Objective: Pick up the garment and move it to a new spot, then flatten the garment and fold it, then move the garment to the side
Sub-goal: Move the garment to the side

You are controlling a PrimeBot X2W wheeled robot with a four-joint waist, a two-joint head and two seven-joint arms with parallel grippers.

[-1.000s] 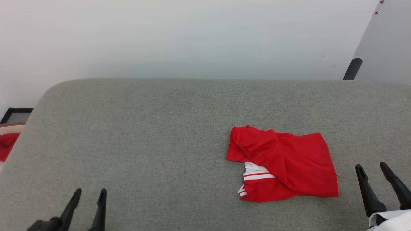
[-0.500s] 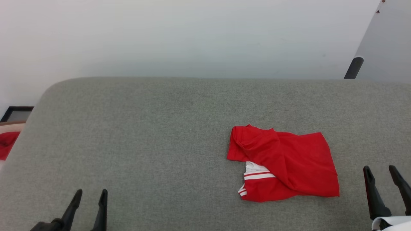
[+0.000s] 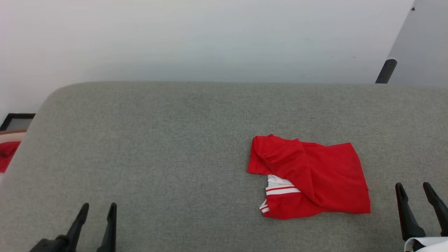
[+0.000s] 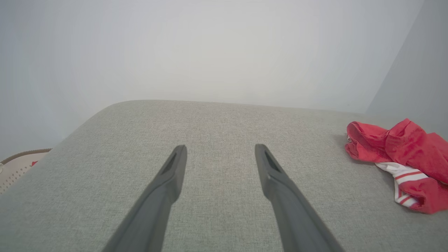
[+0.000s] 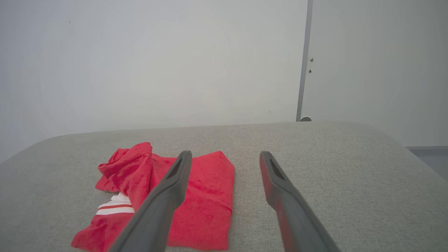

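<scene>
A rumpled bright red jersey garment lay at four o'clock on the grey fabric surface; left gripper and right gripper gaped wide, empty.

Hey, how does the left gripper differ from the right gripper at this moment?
The left gripper hangs at the lower left of the head view, far from the garment; the right gripper sits just off the garment's right edge. The left gripper points over bare grey surface; in the right wrist view, the right gripper partly overlaps the garment. Both are open and hold nothing.
</scene>
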